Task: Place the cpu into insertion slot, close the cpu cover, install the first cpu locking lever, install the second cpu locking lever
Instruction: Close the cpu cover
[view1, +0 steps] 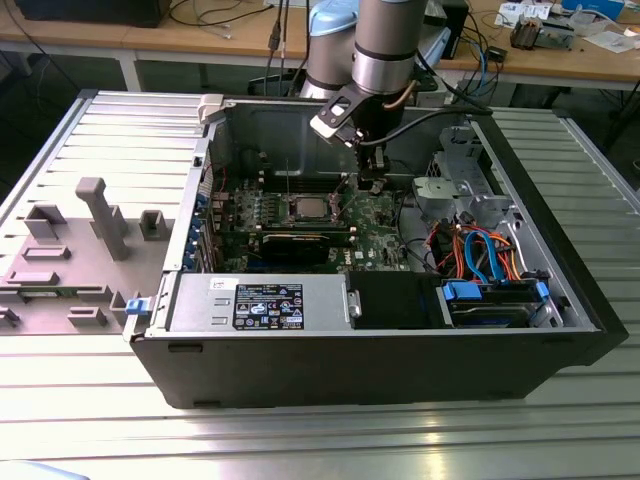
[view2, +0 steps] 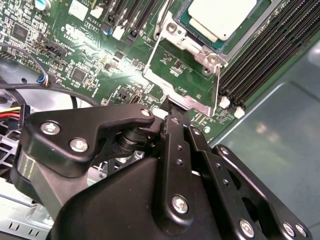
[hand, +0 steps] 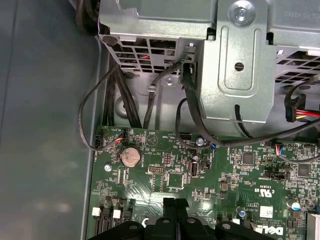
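cpu (view2: 222, 17) partly cut off; cpu cover (view2: 216, 85) edge behind end effector (view2: 170, 109)

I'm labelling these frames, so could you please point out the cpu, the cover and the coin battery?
cpu (view2: 222, 17), second wrist view, middle of its metal top.
cover (view2: 182, 96), second wrist view, frame edge farthest from the cpu.
coin battery (hand: 131, 156), first wrist view, centre of its face.

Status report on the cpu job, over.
Shut gripper at cpu cover edge. Cover open, cpu in insertion slot. Black cable runs beside gripper.
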